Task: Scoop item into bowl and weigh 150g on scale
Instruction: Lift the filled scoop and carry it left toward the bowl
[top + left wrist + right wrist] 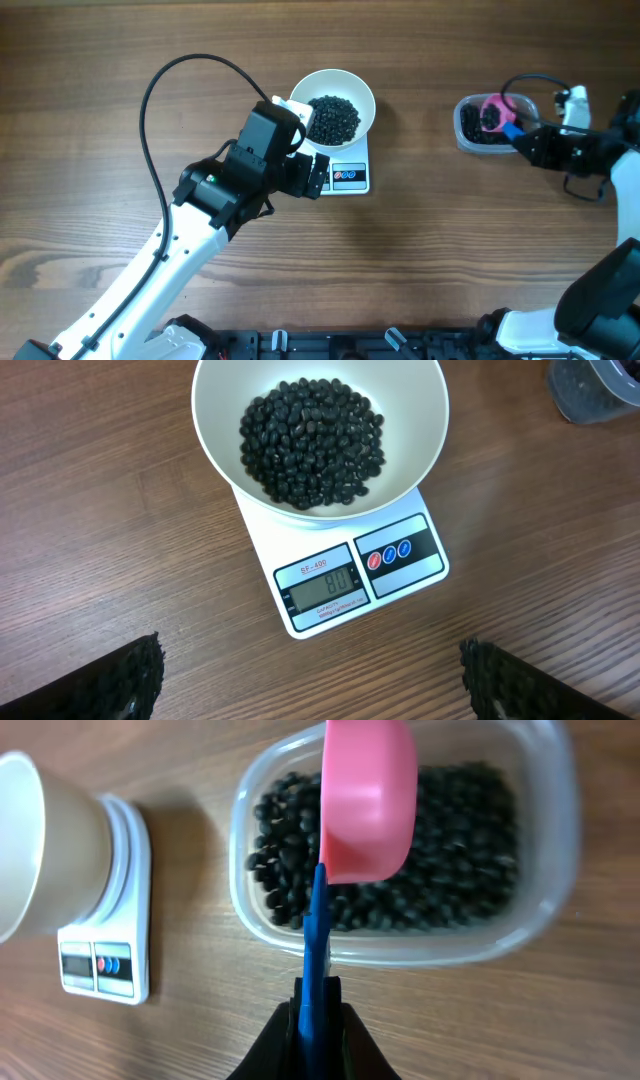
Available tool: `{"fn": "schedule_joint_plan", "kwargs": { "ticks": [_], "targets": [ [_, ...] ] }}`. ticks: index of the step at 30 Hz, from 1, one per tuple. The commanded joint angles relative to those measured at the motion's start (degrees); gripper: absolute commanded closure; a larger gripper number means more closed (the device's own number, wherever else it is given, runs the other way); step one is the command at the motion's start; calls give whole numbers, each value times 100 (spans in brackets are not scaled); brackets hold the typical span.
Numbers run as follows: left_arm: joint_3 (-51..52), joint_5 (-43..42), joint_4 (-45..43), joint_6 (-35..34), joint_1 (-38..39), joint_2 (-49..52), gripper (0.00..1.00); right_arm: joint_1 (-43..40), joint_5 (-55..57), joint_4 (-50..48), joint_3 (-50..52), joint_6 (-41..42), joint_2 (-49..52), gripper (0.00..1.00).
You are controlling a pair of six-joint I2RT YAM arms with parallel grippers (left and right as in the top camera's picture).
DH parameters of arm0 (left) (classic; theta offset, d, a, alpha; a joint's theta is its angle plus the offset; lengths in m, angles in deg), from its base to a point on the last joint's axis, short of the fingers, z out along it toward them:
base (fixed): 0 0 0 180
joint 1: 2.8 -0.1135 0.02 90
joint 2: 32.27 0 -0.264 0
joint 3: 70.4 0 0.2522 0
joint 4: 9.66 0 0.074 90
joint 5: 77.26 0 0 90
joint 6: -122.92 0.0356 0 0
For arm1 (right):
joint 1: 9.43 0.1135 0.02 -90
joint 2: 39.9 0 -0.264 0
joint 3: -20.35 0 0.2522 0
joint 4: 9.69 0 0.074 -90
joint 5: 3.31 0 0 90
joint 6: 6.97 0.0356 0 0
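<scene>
The white bowl (352,86) holds a heap of black beans, the item (332,118), and stands on the white scale (350,176). My left gripper (318,176) is open at the scale's front-left corner. In its wrist view the fingertips (130,680) stand wide apart over bare wood, short of the scale (360,575), the bowl (215,420) and the item (312,445). My right gripper (318,995) is shut on the blue handle of a pink scoop (368,800). The scoop hangs over a clear tub (400,948) of more beans (460,850).
The tub (465,135) sits at the right of the wooden table, about a hand's width from the scale, with the right gripper (525,140) beside it. A black cable (160,90) loops over the left arm. The arm mounts line the front edge.
</scene>
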Motion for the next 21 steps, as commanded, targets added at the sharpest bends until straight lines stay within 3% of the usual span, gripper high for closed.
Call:
{"fn": "schedule_joint_plan", "kwargs": {
  "ticks": [1, 21],
  "targets": [
    [-81, -48, -13, 85, -9, 44, 0, -269, -833, -26, 4, 278, 85, 96],
    [-81, -48, -13, 85, -11, 44, 0, -610, -3729, -76, 4, 767, 85, 96]
  ]
}}
